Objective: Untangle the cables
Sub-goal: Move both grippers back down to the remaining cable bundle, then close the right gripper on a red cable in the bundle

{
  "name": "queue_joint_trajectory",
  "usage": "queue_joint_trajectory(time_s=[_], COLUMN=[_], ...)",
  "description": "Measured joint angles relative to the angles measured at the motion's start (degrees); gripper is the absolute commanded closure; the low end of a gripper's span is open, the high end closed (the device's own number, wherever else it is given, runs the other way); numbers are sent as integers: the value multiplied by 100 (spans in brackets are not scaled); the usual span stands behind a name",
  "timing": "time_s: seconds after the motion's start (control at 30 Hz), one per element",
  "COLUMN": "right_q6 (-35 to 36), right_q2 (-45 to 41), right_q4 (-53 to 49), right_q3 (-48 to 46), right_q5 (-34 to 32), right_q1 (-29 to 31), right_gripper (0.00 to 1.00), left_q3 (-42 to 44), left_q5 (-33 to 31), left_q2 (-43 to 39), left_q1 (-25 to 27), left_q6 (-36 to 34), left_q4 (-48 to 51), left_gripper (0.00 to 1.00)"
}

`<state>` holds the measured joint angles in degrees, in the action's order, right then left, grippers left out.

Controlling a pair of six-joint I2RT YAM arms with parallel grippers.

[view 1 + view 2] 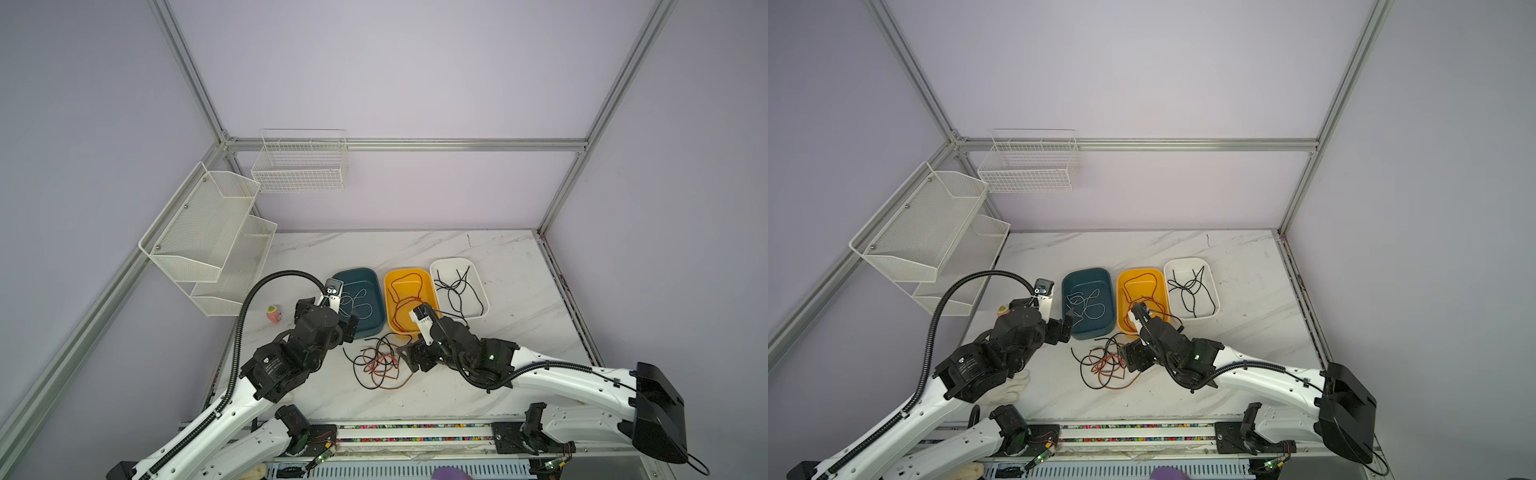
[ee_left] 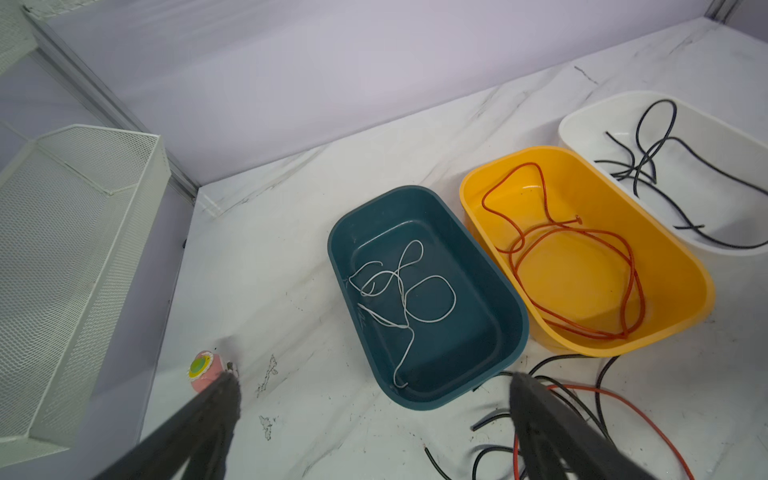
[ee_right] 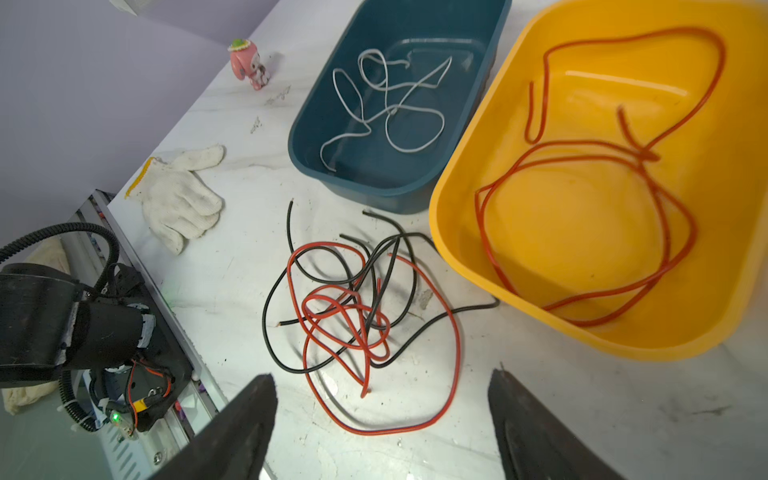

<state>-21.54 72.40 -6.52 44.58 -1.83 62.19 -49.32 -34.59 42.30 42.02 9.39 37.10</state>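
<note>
The cables look light and floppy; left fingers and right fingers stand apart, empty; I would take one free end

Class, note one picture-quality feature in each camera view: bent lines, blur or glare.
In both top views the metal posts splay outwards, a wide-lens effect; in the left wrist view the fingers are blurred; in the right wrist view the yellow tray shows a glare streak.

The white print on the left arm's joint is too small to read
</note>
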Motion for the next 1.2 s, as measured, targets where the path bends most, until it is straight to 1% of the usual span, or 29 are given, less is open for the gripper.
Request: queue_joint_trajectory(time_s=[0.03,0.17,0.33,0.47,0.53,0.73,0.87,1.03,1.2], right_q6=[-4,-31,-48,-46,-50,-48,-48,-46,-46], right_q2=[138,511,874,1187,1322,1467,1480,1611,1696], right_q4=[81,382,787,992,1093,1228,1316,1392,1447], right_q3=[-13,-37,-46,-48,-48,-59,-59,-61,-109], right_q5=[59,188,308,348,382,426,424,444,448], right_q1=[9,20,20,22,22,22,22,22,22], right_gripper=[32,40,43,47,50,60,63,65,74], left_q3=[17,24,35,37,37,37,37,37,39], left_q5=[-37,-149,-188,-190,-190,-188,-186,-186,-186], left_q2=[-68,-79,76,57,55,66,70,87,92], left_q1=[0,0,0,0,0,0,0,0,0], left_q6=[11,52,55,55,55,52,52,50,50], left_q4=[-74,-286,-332,-343,-354,-361,-361,-363,-363], left_gripper=[0,0,0,0,0,0,0,0,0])
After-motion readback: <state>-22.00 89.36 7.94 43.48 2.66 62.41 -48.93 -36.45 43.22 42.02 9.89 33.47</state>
